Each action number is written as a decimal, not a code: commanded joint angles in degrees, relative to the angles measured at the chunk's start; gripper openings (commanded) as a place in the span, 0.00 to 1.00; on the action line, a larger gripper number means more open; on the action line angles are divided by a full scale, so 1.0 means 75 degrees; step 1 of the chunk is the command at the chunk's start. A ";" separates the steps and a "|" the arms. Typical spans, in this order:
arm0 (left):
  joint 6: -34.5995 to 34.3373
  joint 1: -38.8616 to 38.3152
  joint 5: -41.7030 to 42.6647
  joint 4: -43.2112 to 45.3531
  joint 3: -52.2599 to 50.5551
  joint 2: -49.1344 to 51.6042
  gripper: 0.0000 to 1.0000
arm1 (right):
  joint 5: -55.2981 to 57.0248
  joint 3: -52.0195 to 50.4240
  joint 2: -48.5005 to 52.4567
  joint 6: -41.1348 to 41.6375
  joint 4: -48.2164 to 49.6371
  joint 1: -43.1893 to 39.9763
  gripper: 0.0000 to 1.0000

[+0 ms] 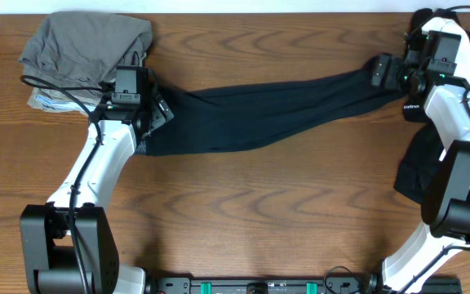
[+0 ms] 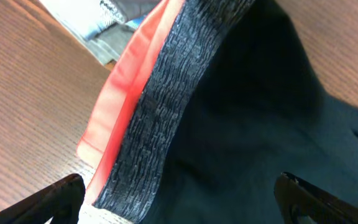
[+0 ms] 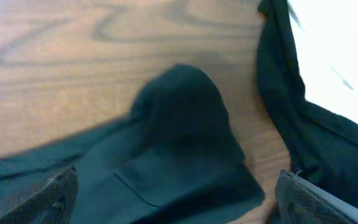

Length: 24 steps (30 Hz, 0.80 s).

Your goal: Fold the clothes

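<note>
While the long black stretch-fabric leggings [image 1: 276, 110] lie full-length on the wooden table [image 1: 243, 212], both jaw pairs stand released. The grey, red-edged waistband [image 2: 160, 118] lies between the left gripper [image 2: 179, 199] jaws and the ankle hem [image 3: 185, 124] between the right gripper [image 3: 179, 193] jaws, presumably for an end-to-end fold.

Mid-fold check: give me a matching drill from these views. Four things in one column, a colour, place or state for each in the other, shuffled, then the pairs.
Column 1
1. leggings
2. waistband
3. grey garment
4. right hand

Column 2
A. open, above the end of the leg
B. bunched at the far left corner
C. grey, edged red-orange
D. black, stretched across the table

Pairs: 1-D, 2-C, 3-B, 4-A
</note>
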 commanded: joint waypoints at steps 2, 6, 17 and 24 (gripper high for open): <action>0.0082 0.0009 -0.0029 -0.0216 0.0134 -0.0067 0.98 | -0.0589 0.0125 0.0516 -0.0784 -0.0070 -0.0376 0.99; 0.0085 0.0009 -0.0032 -0.0446 0.0134 -0.0067 0.98 | -0.1078 0.0125 0.0860 -0.0935 0.0076 -0.0670 0.96; 0.0076 0.0009 -0.0029 -0.0627 0.0134 -0.0067 0.98 | -0.1276 0.0125 0.1504 -0.0490 0.0909 -0.0571 0.85; 0.0079 0.0009 -0.0026 -0.0688 0.0134 -0.0067 0.98 | -0.1250 0.0125 0.1944 0.0303 0.1236 -0.0466 0.75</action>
